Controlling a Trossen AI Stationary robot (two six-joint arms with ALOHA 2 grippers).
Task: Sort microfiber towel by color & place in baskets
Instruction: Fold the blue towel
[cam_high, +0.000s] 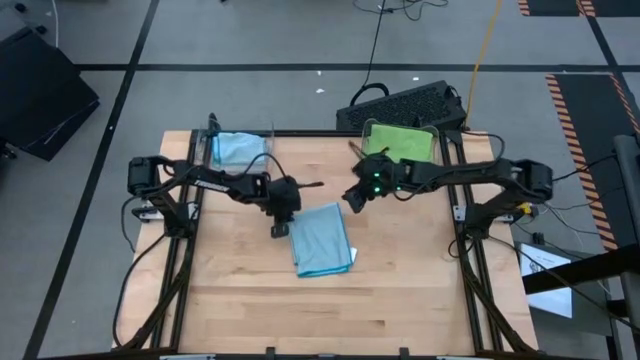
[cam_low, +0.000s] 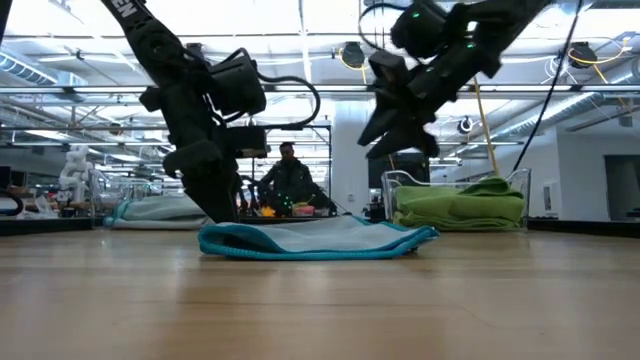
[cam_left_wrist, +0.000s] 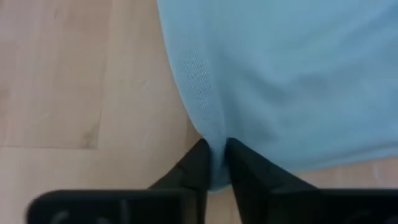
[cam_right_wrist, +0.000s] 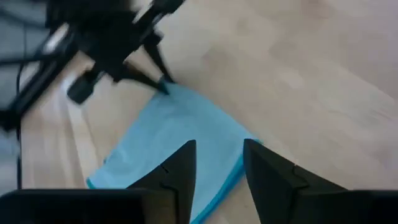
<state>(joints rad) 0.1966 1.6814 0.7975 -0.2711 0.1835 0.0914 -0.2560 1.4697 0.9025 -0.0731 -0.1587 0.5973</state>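
Blue towel (cam_high: 323, 240) flat on worktop (cam_high: 250, 300), its corner pinched by left gripper (cam_high: 279, 230); right gripper (cam_high: 352, 196), fingers spread, hovers empty above.

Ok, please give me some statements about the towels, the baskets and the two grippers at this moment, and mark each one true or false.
1. The left gripper is pinching the edge of the blue towel on the table. True.
2. The right gripper is holding a green towel. False: it holds nothing and hangs above the blue towel with its fingers apart.
3. The basket at the far right holds a green towel. True.
4. The basket at the far left is empty. False: a light blue towel lies in it.
5. The blue towel is lifted clear of the table. False: it lies flat on the wood.
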